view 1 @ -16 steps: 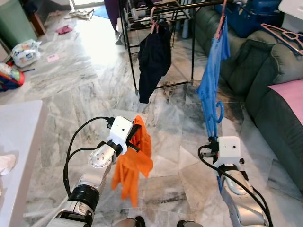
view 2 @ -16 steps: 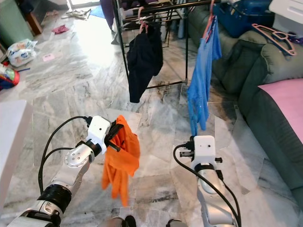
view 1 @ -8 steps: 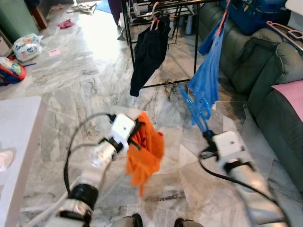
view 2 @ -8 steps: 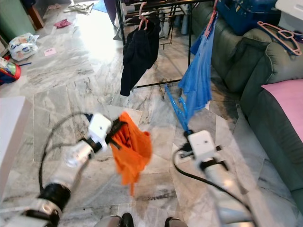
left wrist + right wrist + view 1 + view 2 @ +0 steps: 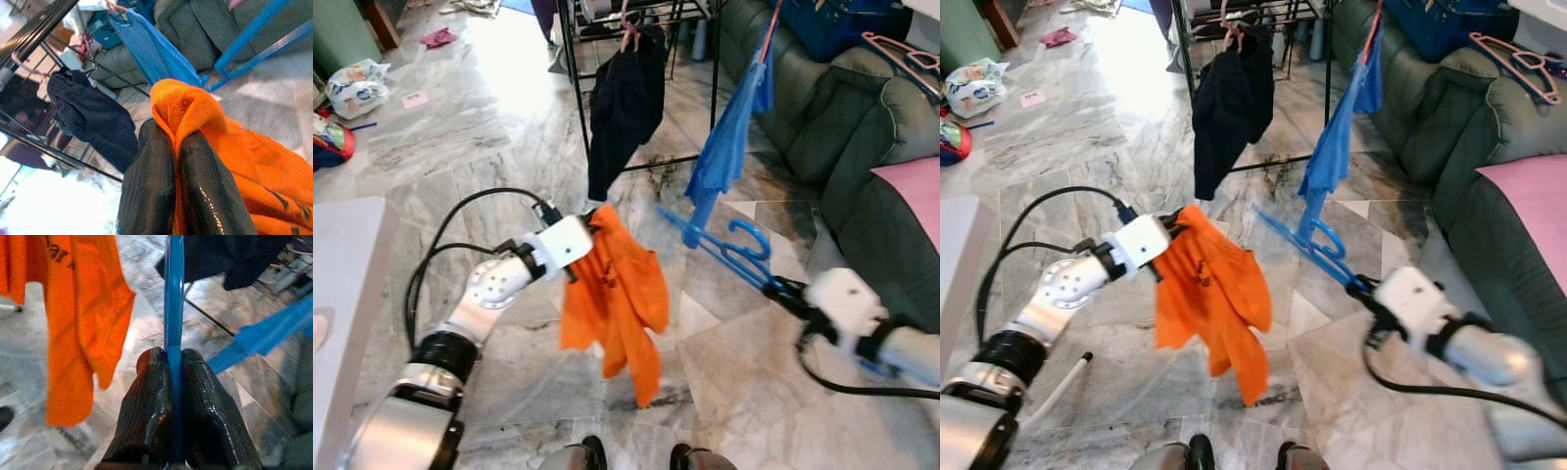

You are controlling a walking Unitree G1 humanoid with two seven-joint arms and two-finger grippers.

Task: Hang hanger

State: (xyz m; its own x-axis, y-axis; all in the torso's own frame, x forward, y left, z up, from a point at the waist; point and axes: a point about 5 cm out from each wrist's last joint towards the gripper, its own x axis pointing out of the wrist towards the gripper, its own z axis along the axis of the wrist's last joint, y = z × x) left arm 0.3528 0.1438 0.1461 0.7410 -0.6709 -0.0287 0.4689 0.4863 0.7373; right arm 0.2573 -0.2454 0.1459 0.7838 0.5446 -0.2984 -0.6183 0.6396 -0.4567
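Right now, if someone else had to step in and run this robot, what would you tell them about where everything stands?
Left gripper: shut on the orange shirt, which dangles above the marble floor.
Right gripper: shut on the blue hanger, held out low toward the shirt.
Drying rack ahead already carries a dark garment and a blue garment. The green sofa is on the right.
Done: shirt and hanger are both in hand.
Left: the shirt is not yet on the hanger, and the hanger is not yet hung on the rack.

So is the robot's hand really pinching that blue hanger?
Pinching. In the right wrist view the right gripper has its two black fingers pressed against both sides of the blue hanger, with no gap showing.
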